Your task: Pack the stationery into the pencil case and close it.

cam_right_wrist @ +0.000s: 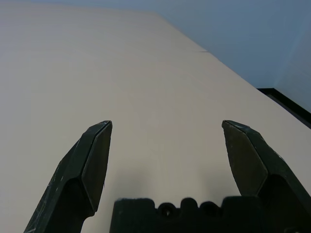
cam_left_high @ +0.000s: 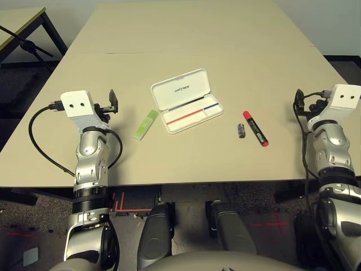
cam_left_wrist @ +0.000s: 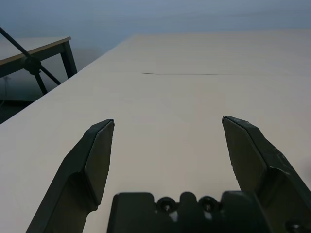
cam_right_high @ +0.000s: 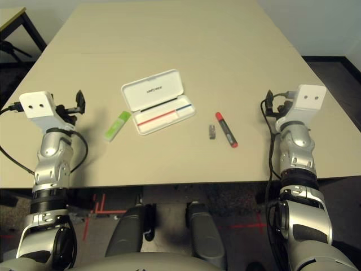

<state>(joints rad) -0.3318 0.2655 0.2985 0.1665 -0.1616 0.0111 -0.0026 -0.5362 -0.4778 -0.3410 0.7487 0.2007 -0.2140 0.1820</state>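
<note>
- Since all three loose pieces lie outside the open pencil case, the head view suggests starting with the green stick, right of the left gripper, slanting away rightward; one marker and one grey block lie nearer the right arm.
- Left wrist: gripper wide open, empty.
- Right wrist: gripper likewise.
</note>
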